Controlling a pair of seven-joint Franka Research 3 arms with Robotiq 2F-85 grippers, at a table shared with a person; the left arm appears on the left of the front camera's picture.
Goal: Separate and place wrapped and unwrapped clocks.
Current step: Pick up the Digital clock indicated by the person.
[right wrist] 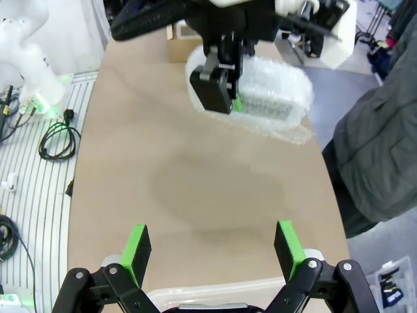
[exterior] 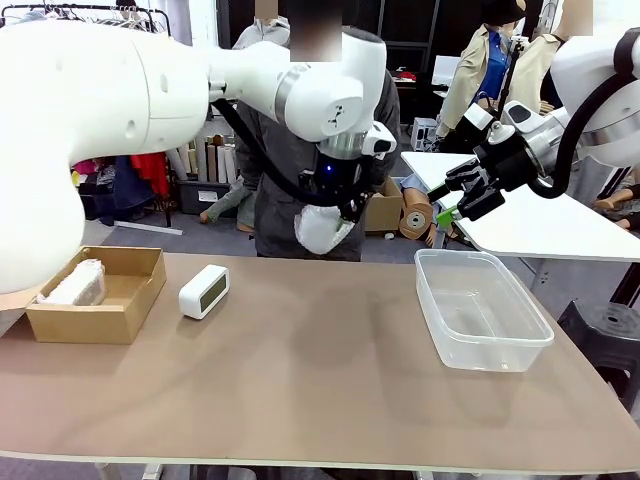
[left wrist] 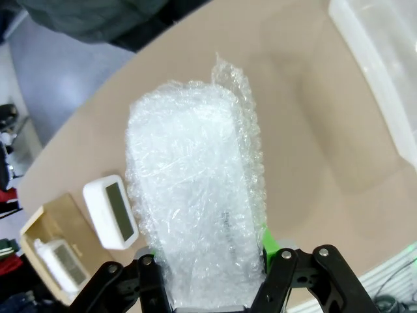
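Note:
My left gripper (exterior: pixel 330 215) hangs above the table's far middle, shut on a wrapped clock (exterior: pixel 320 232), a white lump in bubble wrap. In the left wrist view that wrapped clock (left wrist: pixel 195 208) stands between the fingers of the left gripper (left wrist: pixel 208 277). An unwrapped white clock (exterior: pixel 204 291) lies on the table, also seen as the bare clock (left wrist: pixel 112 212) below. Another wrapped clock (exterior: pixel 75 285) lies in the cardboard box (exterior: pixel 130 300). My right gripper (exterior: pixel 460 200) is open in the air above the tub's far side, its green pads (right wrist: pixel 137 251) wide apart with nothing between them.
A clear plastic tub (exterior: pixel 480 340) stands on the right of the table, with nothing in it. A person in a dark jacket (exterior: pixel 275 190) stands at the far edge, behind the left gripper. A second white table (exterior: pixel 540 225) sits behind on the right.

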